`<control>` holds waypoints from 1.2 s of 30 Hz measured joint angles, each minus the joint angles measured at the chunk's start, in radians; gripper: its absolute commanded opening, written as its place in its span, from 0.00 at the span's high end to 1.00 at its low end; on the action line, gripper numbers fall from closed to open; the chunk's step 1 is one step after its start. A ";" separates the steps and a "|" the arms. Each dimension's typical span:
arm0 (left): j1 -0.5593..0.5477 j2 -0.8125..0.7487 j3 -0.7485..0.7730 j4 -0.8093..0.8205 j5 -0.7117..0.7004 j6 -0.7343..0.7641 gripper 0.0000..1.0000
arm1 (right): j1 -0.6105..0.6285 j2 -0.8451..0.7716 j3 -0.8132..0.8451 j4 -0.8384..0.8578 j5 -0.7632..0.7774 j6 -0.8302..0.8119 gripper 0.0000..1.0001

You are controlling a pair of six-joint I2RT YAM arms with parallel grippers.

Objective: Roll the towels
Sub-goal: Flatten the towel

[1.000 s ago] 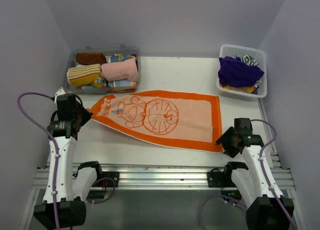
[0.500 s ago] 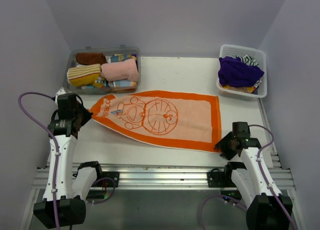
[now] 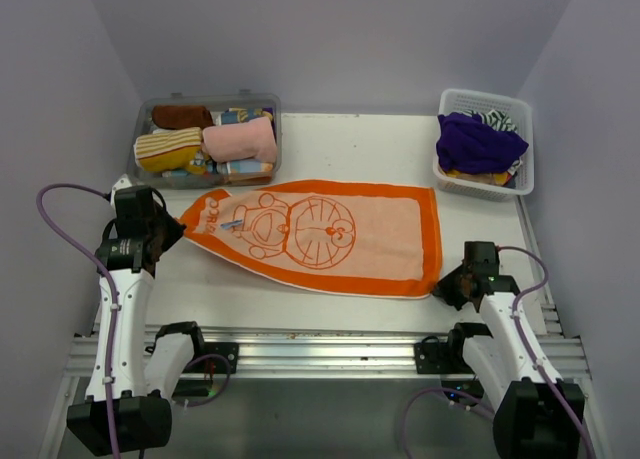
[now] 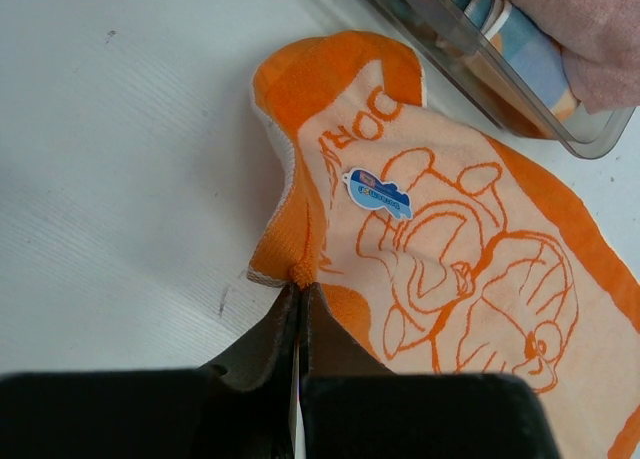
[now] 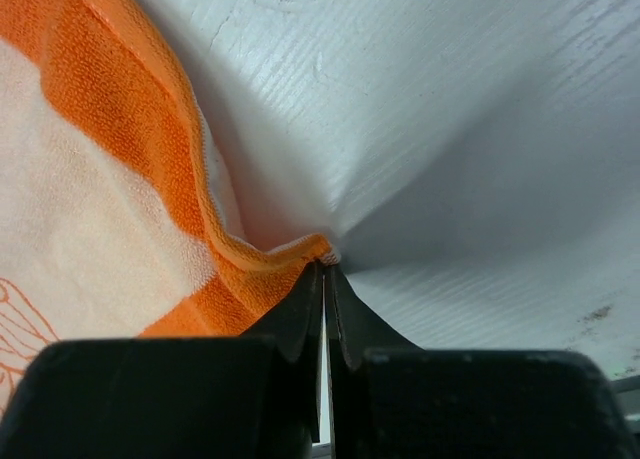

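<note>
Orange-and-cream terry towel with a cartoon print (image 3: 320,239) lay spread flat across the middle of the white surface (image 3: 350,139), its long side running left to right. At its left end, the left tool (image 3: 172,229) was pressed together on a bunched orange corner; the left wrist view showed that corner pinched at the fingertips, near a small blue label (image 4: 378,194). Behind that end stood a clear plastic bin (image 3: 150,174) holding rolled towels, among them a brown towel (image 3: 180,116), a striped yellow towel (image 3: 167,147) and a pink towel (image 3: 240,139). At the near right corner, the right tool (image 3: 447,287) pinched the orange border, which rose into a small peak. A white slatted basket (image 3: 480,187) at the far right held a purple towel (image 3: 475,144).
</note>
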 measured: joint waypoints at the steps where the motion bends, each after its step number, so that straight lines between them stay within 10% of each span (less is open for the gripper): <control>1: 0.000 0.000 0.000 0.000 0.001 0.000 1.00 | 0.000 -0.009 0.002 -0.006 0.005 0.000 1.00; 4: 0.000 0.000 0.000 0.000 0.002 0.000 1.00 | 0.000 -0.056 0.030 -0.048 0.029 -0.002 1.00; 6: 0.000 0.000 0.000 -0.001 0.002 0.001 1.00 | 0.000 -0.093 0.052 -0.066 0.042 -0.005 0.66; 9: 0.000 0.000 0.000 -0.001 0.001 0.001 1.00 | 0.000 -0.125 0.062 -0.079 0.055 -0.021 0.45; 14: 0.000 0.002 0.000 0.000 0.002 0.001 1.00 | 0.000 -0.056 0.062 -0.093 0.054 -0.066 0.41; 22: 0.000 0.003 0.000 0.000 0.002 0.001 1.00 | 0.017 0.044 0.062 -0.070 0.053 -0.095 0.50; 27: 0.000 0.003 0.000 0.000 0.003 0.001 1.00 | 0.040 0.086 0.058 -0.021 0.053 -0.087 1.00; 36: 0.000 0.039 0.069 -0.029 0.046 0.006 1.00 | 0.047 -0.038 0.284 -0.127 0.126 -0.076 1.00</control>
